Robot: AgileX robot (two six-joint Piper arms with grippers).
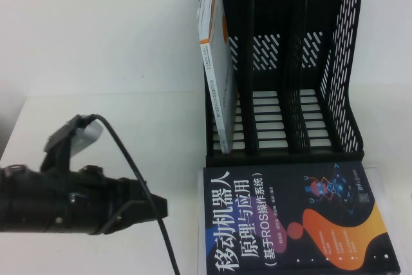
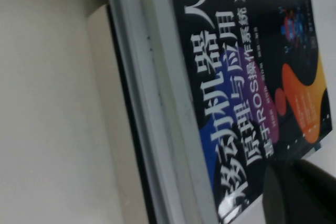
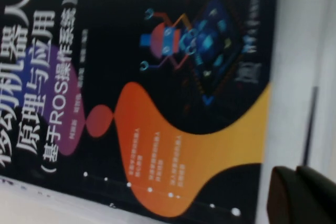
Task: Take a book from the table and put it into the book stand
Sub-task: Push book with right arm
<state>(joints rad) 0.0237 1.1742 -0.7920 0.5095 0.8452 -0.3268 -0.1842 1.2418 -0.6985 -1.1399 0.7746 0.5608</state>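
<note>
The book point(image 1: 296, 223) with the dark cover and big white title lies flat on the table point(image 1: 148, 133), right in front of the black book stand point(image 1: 347, 62). It rests on a stack of white books point(image 2: 152, 103). My left gripper point(image 1: 158, 207) is shut and empty, hovering just left of the book's top edge, pointing toward it. In the left wrist view the book point(image 2: 252, 66) takes up the middle and upper right of the frame. My right gripper point(image 3: 302, 198) is out of the high view; its wrist view shows it shut and empty over the book's point(image 3: 157, 77) outer edge.
A white book with an orange stripe point(image 1: 215, 62) stands upright in the stand's leftmost slot; the other slots hold nothing. A black cable point(image 1: 135, 172) loops over the left arm. White pages point(image 3: 299, 51) of the lower books stick out beyond the dark cover.
</note>
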